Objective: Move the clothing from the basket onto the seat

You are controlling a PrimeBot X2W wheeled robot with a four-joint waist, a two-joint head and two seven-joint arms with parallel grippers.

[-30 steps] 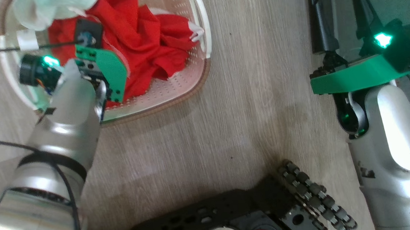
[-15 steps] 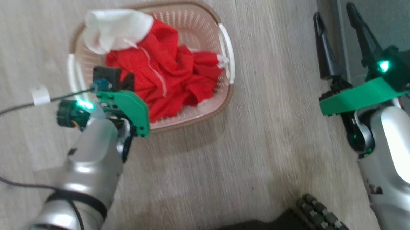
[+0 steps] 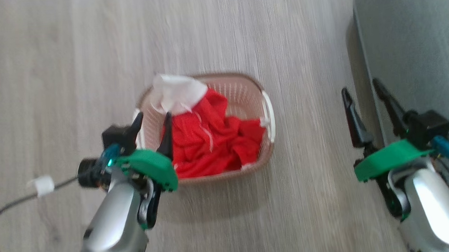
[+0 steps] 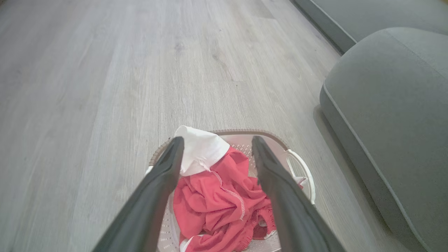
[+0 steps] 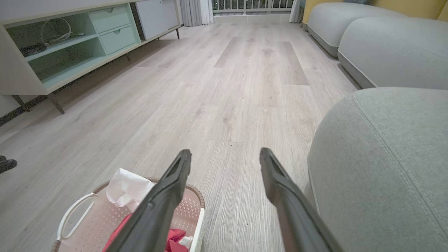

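Hovering the left gripper (image 3: 153,115) above the left rim of the basket (image 3: 242,96), with both fingers spread wide apart and clasping nothing. Pointing those fingers toward the clothing (image 3: 206,142), with one tip over the rim and the other over red fabric in the head view; not being able to tell whether either tip is touching anything.

Finding the clothing lying crumpled inside the basket and filling most of it, with a white panel (image 3: 176,93) draping over the far-left corner of the brown rim and a small white edge resting against the right handle (image 3: 271,116). Seeing perforated wall showing bare along the far-right side.

Finding the basket standing on the wooden floor (image 3: 72,72), near the seat (image 3: 415,35) but apart from it, with a strip of bare floor running between them. Seeing the grey seat rising along the floor's right side, with a stitched seam curving round its corner in the right wrist view.

Holding the right gripper (image 3: 360,85) just beside the seat's near edge, fingers likewise parted and gripping nothing, with one over the floor and the other over the grey edge in the head view. Catching a pale cabinet (image 5: 70,45) with green shelves standing along the floor's far-left side.
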